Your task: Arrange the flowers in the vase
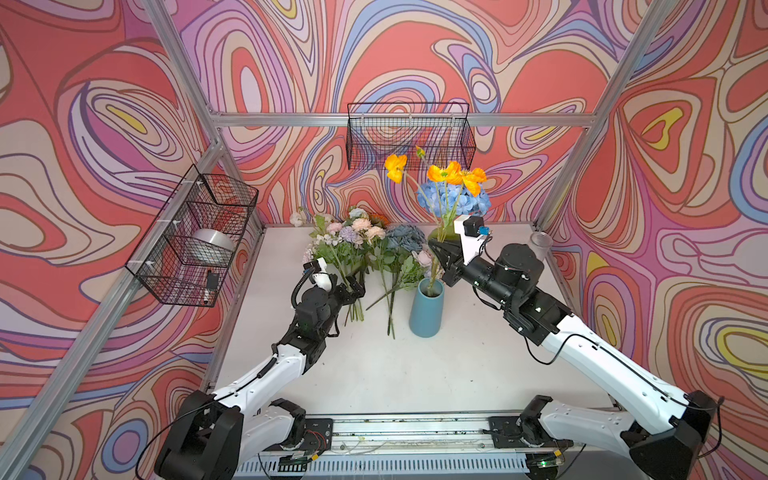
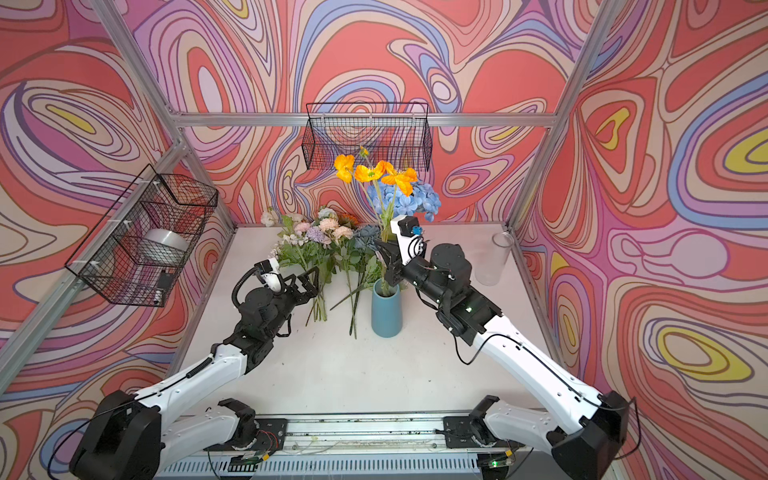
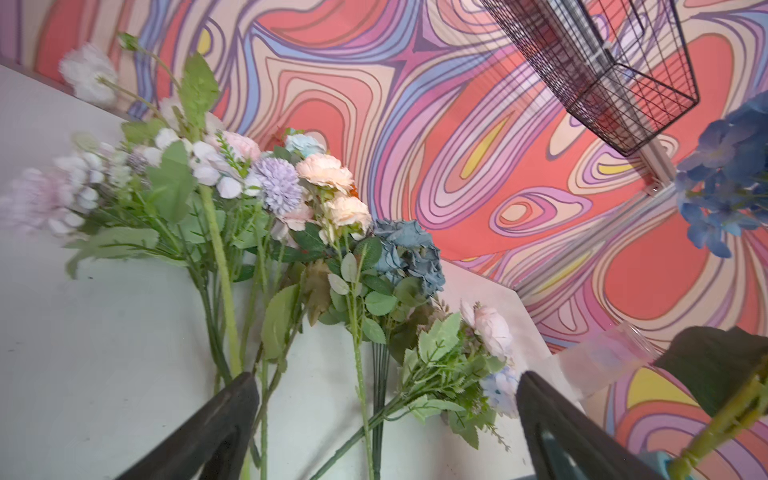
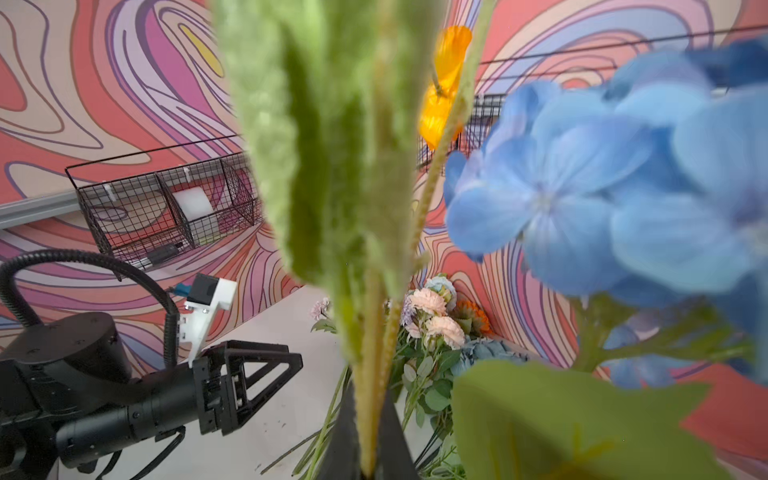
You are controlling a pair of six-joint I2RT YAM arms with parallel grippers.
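The blue hydrangea stands in the teal vase, and the right gripper is clamped on the fuzzy green stem of the orange poppy spray just above the vase mouth, so that one looks placed but not released. The rest of the flowers, peach, pink, lilac and dusty-blue, lie heaped on the white table beside the vase. The left gripper has its jaws spread wide over their stems, holding nothing, so most of the job remains, I'd say.

The white tabletop bears loose flowers lying at the rear, a blue vase (upright) beside them, and a clear glass in the far right corner.
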